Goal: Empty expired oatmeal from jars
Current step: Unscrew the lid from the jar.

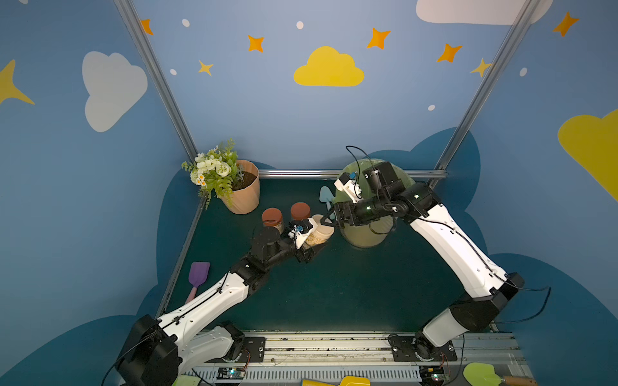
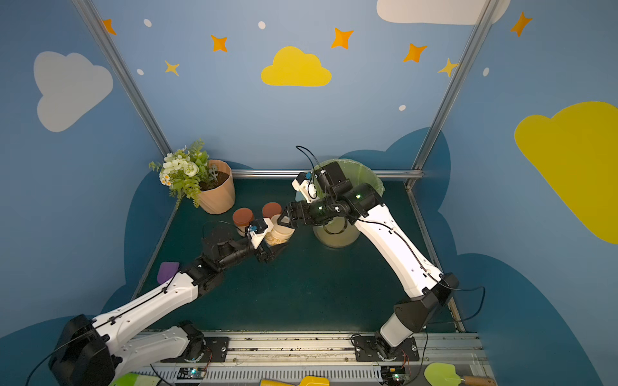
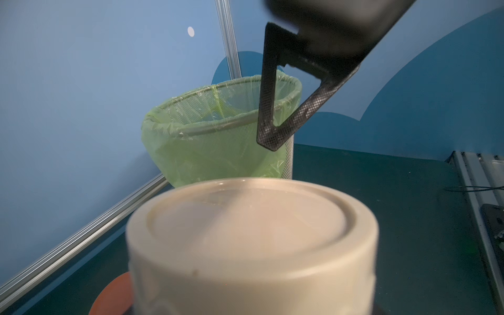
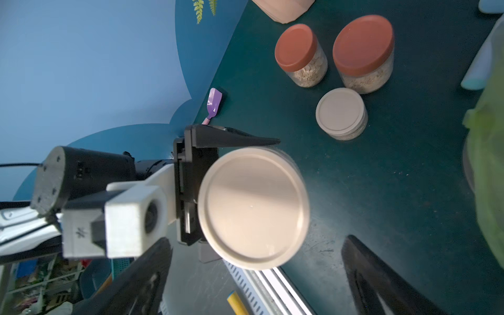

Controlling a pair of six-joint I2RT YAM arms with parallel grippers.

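One small clear cylindrical jar, beige screw lid, of pale tan oatmeal: was held near green-lined mesh bin, left gripper fingers clamped on its wall. Right gripper fingers stood apart above. Likely light, rigid, slick; lid rim the best hold.

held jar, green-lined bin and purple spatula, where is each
held jar (image 4: pixel 253 207), right wrist view, middle of its beige lid
green-lined bin (image 3: pixel 201 155), left wrist view, liner-covered outer wall
purple spatula (image 1: pixel 199 274), a top view, its blade

jars between flowerpot and bin, spatula front left
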